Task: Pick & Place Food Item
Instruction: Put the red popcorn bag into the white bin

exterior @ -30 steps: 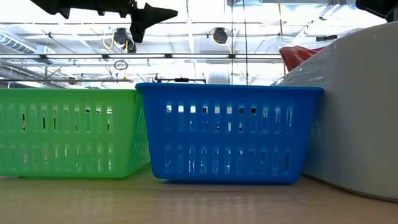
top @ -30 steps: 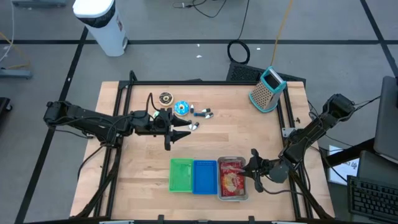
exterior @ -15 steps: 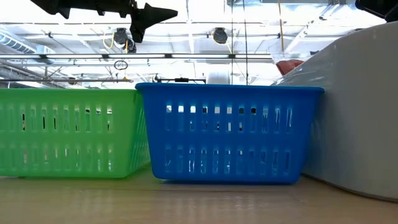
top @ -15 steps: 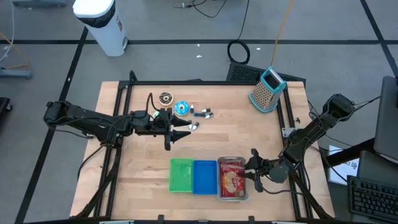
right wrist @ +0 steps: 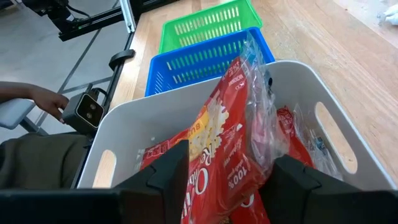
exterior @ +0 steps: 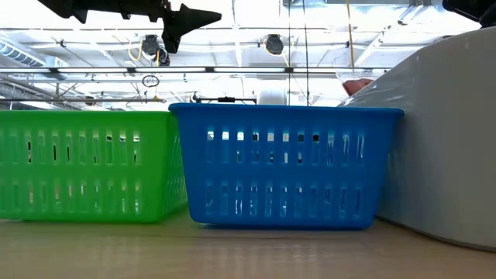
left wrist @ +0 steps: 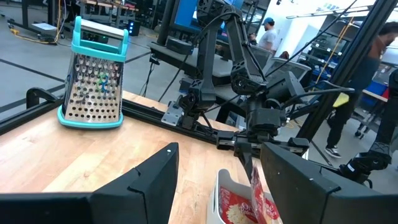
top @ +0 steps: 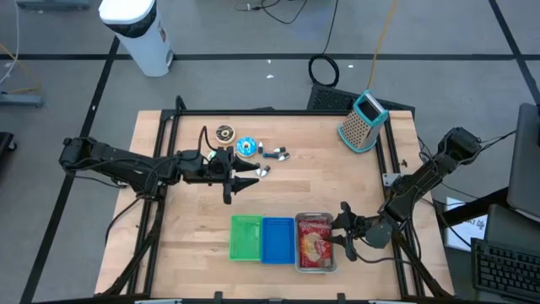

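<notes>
High view: the red snack bag [top: 315,247] lies in the white bin [top: 297,245] at lower centre-right, the right gripper [top: 344,231] spread at its right rim, while the left gripper [top: 239,183], spread, hovers over bare wood at centre.

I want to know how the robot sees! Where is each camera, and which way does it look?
High view: above the table, looking straight down; both arms, left pincer and right pincer show.
Low view: at table-top height, facing the green basket and blue basket; an arm shows overhead.
Left wrist view: on the left arm, facing the grater and the right arm.
Right wrist view: on the right arm, over the white bin of red snack bags.
Both baskets appear in high, low and right wrist views.
</notes>
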### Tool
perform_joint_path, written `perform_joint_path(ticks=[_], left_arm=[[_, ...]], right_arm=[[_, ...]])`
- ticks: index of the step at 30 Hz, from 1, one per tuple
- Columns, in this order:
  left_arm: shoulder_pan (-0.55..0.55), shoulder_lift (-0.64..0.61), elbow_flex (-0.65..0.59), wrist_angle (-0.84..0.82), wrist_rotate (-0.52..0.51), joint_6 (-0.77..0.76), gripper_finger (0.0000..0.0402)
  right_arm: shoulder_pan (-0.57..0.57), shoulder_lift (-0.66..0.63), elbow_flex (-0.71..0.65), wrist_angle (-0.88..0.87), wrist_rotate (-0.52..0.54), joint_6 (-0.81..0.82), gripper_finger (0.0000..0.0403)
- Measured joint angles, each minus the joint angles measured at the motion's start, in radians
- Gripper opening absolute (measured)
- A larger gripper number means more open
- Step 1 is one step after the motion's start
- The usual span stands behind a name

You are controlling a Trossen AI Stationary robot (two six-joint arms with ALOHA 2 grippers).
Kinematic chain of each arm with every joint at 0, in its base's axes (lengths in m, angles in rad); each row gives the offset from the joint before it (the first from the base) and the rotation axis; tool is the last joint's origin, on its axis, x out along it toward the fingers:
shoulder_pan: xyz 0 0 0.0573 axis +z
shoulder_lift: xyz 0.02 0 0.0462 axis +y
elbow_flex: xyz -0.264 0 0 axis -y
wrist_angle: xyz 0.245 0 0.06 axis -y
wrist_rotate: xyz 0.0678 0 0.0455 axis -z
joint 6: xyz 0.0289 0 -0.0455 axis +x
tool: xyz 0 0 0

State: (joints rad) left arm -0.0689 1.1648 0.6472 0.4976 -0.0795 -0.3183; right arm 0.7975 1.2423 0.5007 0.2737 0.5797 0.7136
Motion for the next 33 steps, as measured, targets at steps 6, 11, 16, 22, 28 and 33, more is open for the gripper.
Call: perform_joint_path(ticks=[6,11,16,22,28,33], left_arm=[[0.000,0.000,0.000,0.000,0.000,0.000,0.0230],[0.000,0.000,0.000,0.000,0.000,0.000,0.0230],[0.000,0.000,0.000,0.000,0.000,0.000,0.0230],[0.000,0.000,0.000,0.000,0.000,0.000,0.0230],[0.000,0.000,0.000,0.000,0.000,0.000,0.0230],[0.000,0.000,0.000,0.000,0.000,0.000,0.0230]], right_arm=[[0.000,0.000,0.000,0.000,0.000,0.000,0.0178],[0.000,0.000,0.000,0.000,0.001,-0.023,0.0180],[0.000,0.000,0.000,-0.001,0.024,-0.037,0.0180],[0.000,-0.015,0.000,-0.002,0.030,-0.069,0.0180],[0.000,-0.031,0.000,-0.002,0.046,-0.081,0.0180],[0.000,-0.043,0.000,-0.002,0.053,-0.101,0.0180]])
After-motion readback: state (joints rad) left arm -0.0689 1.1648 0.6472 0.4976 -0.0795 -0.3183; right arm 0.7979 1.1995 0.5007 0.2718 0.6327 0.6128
